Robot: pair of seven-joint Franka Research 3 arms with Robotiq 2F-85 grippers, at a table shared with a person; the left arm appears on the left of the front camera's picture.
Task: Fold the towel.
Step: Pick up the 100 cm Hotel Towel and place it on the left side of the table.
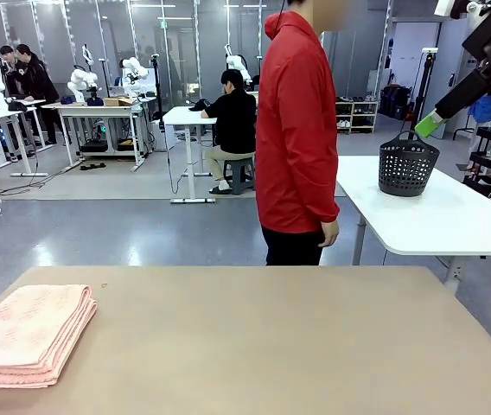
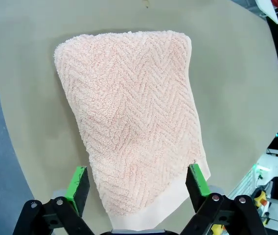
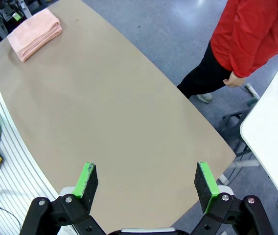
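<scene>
While the towel (image 2: 134, 122) lies folded, we see left gripper (image 2: 138, 188) and right gripper (image 3: 146, 181) spread wide, empty.

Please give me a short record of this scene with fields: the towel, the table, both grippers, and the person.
towel: salmon-pink towel, folded in layers, lying flat at the table's left near corner
table: tan table, bare beside the towel
left gripper: left gripper, open, above the towel's hem end, holding nothing
right gripper: right gripper, open, high above the table, holding nothing
person: person in a red jacket, standing at the far side, hand hanging down
</scene>
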